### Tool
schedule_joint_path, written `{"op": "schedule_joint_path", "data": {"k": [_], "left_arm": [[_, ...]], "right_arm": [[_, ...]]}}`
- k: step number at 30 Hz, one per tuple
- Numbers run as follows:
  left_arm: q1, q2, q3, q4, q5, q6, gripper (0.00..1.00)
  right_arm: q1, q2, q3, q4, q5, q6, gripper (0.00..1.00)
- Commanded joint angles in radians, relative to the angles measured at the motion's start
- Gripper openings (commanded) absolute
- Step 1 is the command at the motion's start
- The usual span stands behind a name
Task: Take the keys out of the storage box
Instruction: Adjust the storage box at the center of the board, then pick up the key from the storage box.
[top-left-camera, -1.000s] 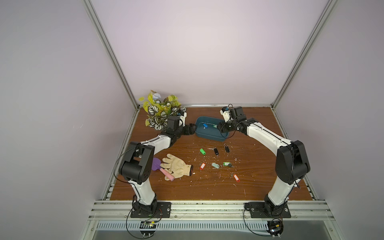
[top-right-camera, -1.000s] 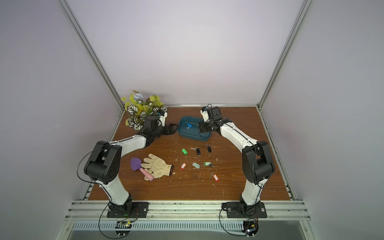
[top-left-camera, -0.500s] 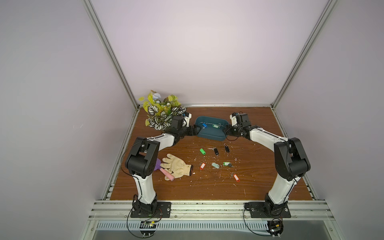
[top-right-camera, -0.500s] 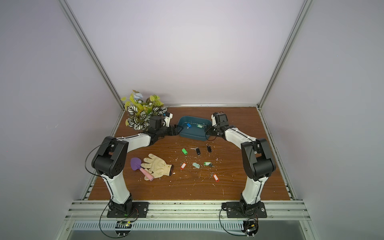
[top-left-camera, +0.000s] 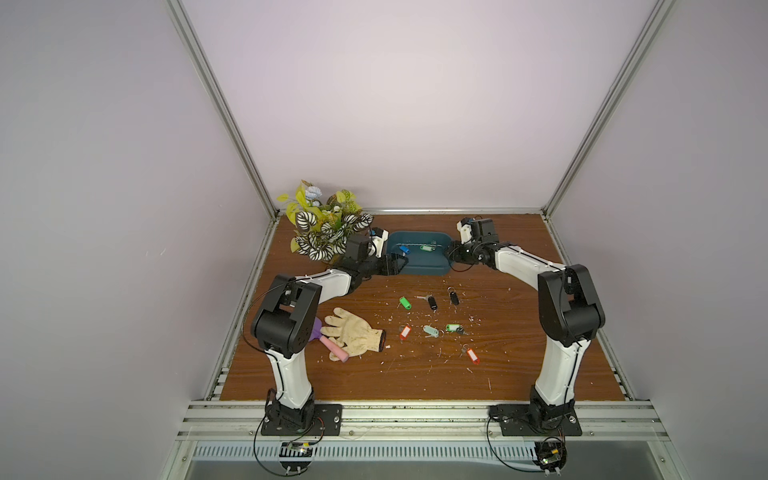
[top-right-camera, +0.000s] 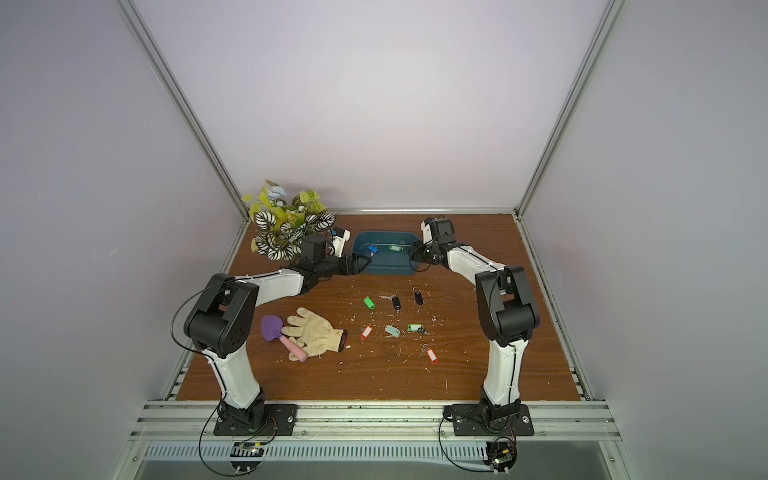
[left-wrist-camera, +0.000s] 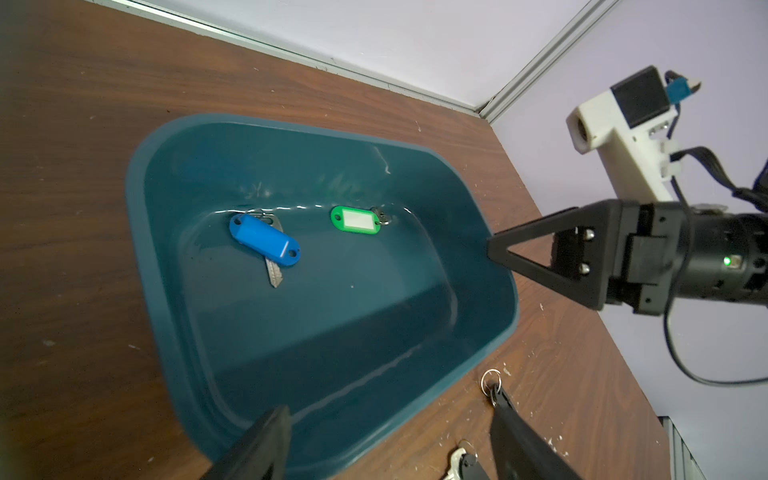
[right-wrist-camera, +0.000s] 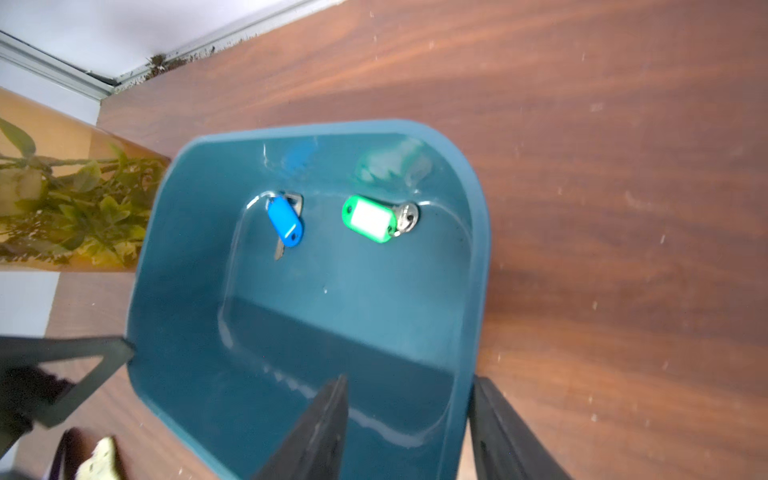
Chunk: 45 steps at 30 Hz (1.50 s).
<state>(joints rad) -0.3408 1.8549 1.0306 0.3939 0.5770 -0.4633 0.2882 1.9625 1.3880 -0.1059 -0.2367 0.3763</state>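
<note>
The storage box (top-left-camera: 419, 262), a dark teal tub, sits at the back of the table in both top views. Two keys lie inside, one with a blue tag (left-wrist-camera: 264, 245) and one with a green tag (left-wrist-camera: 355, 219). Several more keys lie on the wood in front, among them a green-tagged one (top-left-camera: 404, 302) and a red-tagged one (top-left-camera: 472, 355). My left gripper (left-wrist-camera: 390, 405) is open at the box's left end, with a corner of the box between its fingers. My right gripper (right-wrist-camera: 409, 378) is open astride the right end wall, one finger inside and one outside.
A potted plant (top-left-camera: 324, 232) stands close behind my left arm. A cream glove (top-left-camera: 353, 332) and a purple trowel with a pink handle (top-right-camera: 286, 340) lie at the front left. White flecks of debris are scattered among the keys on the table.
My right gripper has moved from above the box down to its right end, and its jaws have narrowed a little. My left gripper has edged in to the left end.
</note>
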Motion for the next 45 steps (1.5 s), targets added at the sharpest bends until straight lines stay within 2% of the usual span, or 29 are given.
{"op": "schedule_joint_path", "data": {"k": [1,7,10,13,16,21,22,24,28,31,33,40,45], "left_arm": [[-0.008,-0.05,-0.024,-0.013,0.014,0.002,0.8],[0.029,-0.106,-0.079,-0.043,0.001,0.003,0.8],[0.056,-0.153,-0.104,-0.044,-0.013,0.008,0.81],[0.065,-0.187,-0.106,-0.065,-0.05,0.025,0.82],[0.068,-0.207,-0.114,-0.066,-0.067,0.031,0.82],[0.071,-0.216,-0.121,-0.065,-0.077,0.038,0.83],[0.073,-0.215,-0.121,-0.066,-0.077,0.038,0.83],[0.076,-0.212,-0.119,-0.066,-0.074,0.04,0.83],[0.08,-0.21,-0.122,-0.064,-0.069,0.039,0.83],[0.084,-0.21,-0.123,-0.063,-0.071,0.041,0.83],[0.085,-0.209,-0.122,-0.066,-0.072,0.042,0.83],[0.092,-0.206,-0.121,-0.075,-0.077,0.051,0.83],[0.093,-0.198,-0.118,-0.078,-0.08,0.052,0.83]], "right_arm": [[-0.009,-0.001,0.105,-0.09,0.069,-0.086,0.55],[0.004,-0.017,0.216,-0.185,0.177,-0.176,0.6],[0.054,0.012,0.268,-0.188,0.128,-0.222,0.59],[0.117,0.116,0.4,-0.266,0.142,-0.253,0.58],[0.134,0.222,0.526,-0.343,0.123,-0.23,0.57],[0.14,0.285,0.549,-0.338,0.16,-0.12,0.58],[0.142,0.288,0.537,-0.326,0.175,-0.093,0.75],[0.141,0.286,0.511,-0.293,0.194,-0.057,0.79],[0.14,0.306,0.517,-0.256,0.208,-0.018,0.75],[0.132,0.352,0.584,-0.28,0.218,0.018,0.61],[0.127,0.379,0.615,-0.289,0.215,0.037,0.56],[0.129,0.428,0.644,-0.295,0.216,0.074,0.54],[0.139,0.377,0.548,-0.235,0.267,0.08,0.55]]}}
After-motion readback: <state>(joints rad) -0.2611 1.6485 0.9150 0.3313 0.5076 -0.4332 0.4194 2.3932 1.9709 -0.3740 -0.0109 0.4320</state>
